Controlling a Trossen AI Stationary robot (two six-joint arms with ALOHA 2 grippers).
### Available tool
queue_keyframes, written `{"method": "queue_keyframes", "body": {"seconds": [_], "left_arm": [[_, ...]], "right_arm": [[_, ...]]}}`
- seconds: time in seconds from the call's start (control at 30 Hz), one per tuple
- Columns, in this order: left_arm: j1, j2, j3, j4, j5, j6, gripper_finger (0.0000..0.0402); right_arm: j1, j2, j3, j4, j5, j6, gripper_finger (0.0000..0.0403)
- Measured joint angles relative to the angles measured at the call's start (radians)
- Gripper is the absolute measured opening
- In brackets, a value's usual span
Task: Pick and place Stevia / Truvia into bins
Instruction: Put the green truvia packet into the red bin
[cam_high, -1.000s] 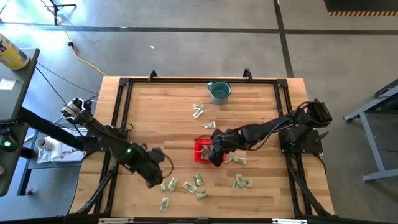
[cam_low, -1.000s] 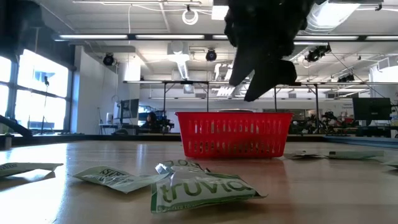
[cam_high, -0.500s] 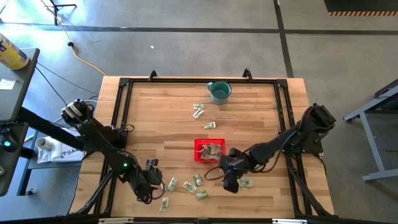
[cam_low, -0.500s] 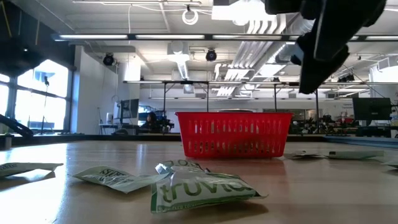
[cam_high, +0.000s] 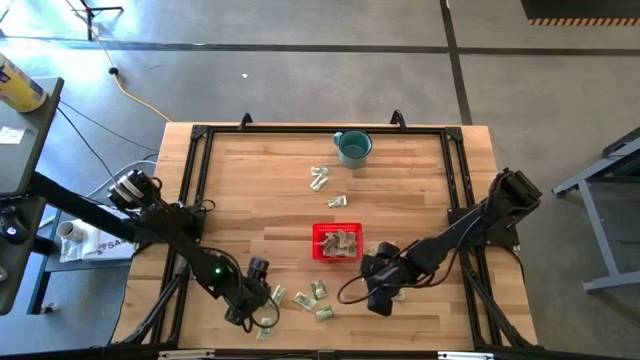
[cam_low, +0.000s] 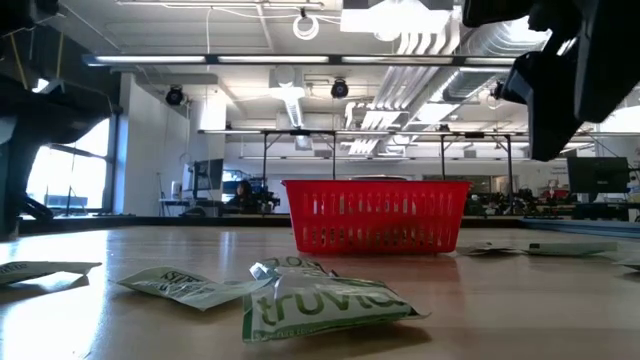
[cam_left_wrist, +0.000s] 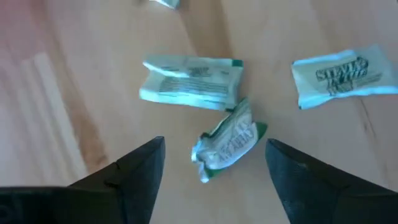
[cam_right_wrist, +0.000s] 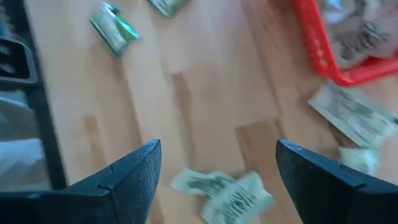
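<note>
The right hand (cam_high: 383, 296) has been swung off the red basket (cam_high: 336, 241) down to loose packets (cam_high: 392, 291), fingers apart; the left hand (cam_left_wrist: 211, 163) is spread over a crumpled packet (cam_left_wrist: 229, 140). Next picks look lined up.

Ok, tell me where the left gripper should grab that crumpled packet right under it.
Likely from straight above: the left gripper is open astride the crumpled packet. Pinch across its narrow, puckered middle, which stands off the table and gives the fingers purchase.

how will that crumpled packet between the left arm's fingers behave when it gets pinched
The crumpled packet is thin creased paper, so it will probably flatten and flex rather than resist. Lying loose on smooth wood, it may slide if nudged. It looks light.
</note>
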Motion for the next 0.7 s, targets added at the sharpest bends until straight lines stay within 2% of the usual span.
{"method": "queue_keyframes", "body": {"seconds": [0.13, 0.3, 0.47, 0.67, 0.7], "left_arm": [[0.004, 0.015, -0.001, 0.021, 0.023, 0.066, 0.0315], [0.025, 0.050, -0.001, 0.047, 0.042, 0.102, 0.0272], [0.051, 0.067, 0.000, 0.049, 0.057, 0.112, 0.0186], [0.108, 0.054, 0.000, 0.013, 0.076, 0.154, 0.0040], [0.121, 0.050, 0.001, -0.004, 0.077, 0.152, 0.0026]], "right_arm": [[-0.004, 0.000, 0.000, -0.029, 0.004, -0.002, 0.0305], [-0.017, 0.000, -0.001, -0.052, 0.009, -0.003, 0.0305], [-0.018, 0.000, -0.001, -0.071, 0.002, -0.003, 0.0305], [-0.017, 0.000, -0.001, -0.130, 0.001, 0.054, 0.0305], [-0.014, 0.000, -0.001, -0.142, 0.004, 0.066, 0.0305]]}}
